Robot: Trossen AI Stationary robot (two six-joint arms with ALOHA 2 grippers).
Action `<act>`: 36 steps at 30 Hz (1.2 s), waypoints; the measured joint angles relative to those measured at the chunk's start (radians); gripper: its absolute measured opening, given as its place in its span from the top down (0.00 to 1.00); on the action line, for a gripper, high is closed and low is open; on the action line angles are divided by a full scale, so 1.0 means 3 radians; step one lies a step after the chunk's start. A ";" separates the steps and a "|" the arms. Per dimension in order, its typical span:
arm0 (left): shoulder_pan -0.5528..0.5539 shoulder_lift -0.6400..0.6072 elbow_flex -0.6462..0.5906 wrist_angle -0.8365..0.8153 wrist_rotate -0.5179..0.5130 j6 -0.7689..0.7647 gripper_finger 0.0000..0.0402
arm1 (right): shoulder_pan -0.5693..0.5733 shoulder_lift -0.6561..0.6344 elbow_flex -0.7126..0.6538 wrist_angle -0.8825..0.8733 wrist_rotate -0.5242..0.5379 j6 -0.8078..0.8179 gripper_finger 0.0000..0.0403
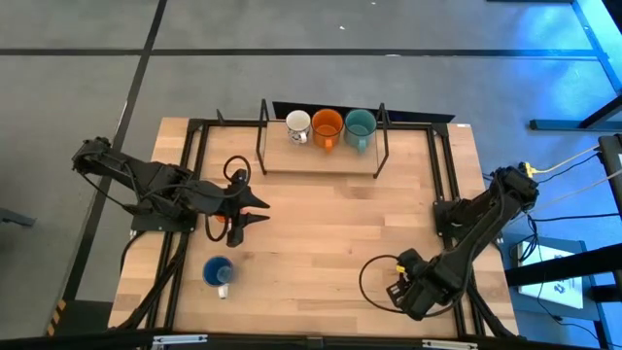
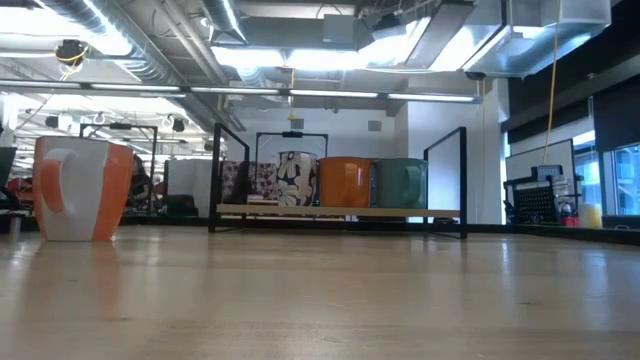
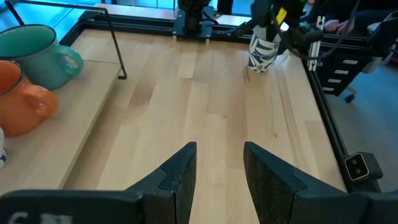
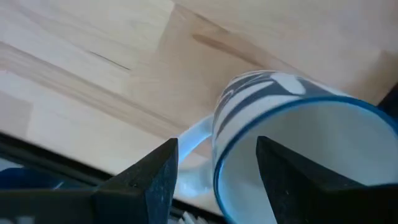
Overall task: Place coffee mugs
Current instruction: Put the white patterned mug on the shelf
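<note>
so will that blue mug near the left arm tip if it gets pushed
Probably not: the blue mug stands upright, mouth up, on the flat wooden table, so a low push would likely slide it. Its handle sticks out to one side, so a push there might spin it instead.

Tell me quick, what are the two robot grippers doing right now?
Left gripper: open, holding nothing, over the bare table.
Right gripper: open around the rim of a white mug with blue stripes, not closed on it.

Three mugs (image 1: 328, 127) racked, seemingly three loose; one rack (image 1: 262, 136); two arms (image 1: 146, 185).
</note>
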 joint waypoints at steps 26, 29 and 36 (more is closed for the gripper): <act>0.0000 0.0000 0.0000 -0.0013 0.0000 0.0011 0.68 | -0.0231 -0.0003 0.0244 0.0035 0.0264 -0.1417 0.98; 0.0000 0.0001 0.0000 -0.0015 0.0000 0.0011 0.68 | -0.0471 -0.0004 0.0526 -0.0182 0.0421 -0.1895 0.98; 0.0000 0.0000 0.0000 -0.0029 -0.0001 0.0010 0.68 | -0.1209 -0.0007 0.1128 -0.0738 0.0666 -0.2966 0.98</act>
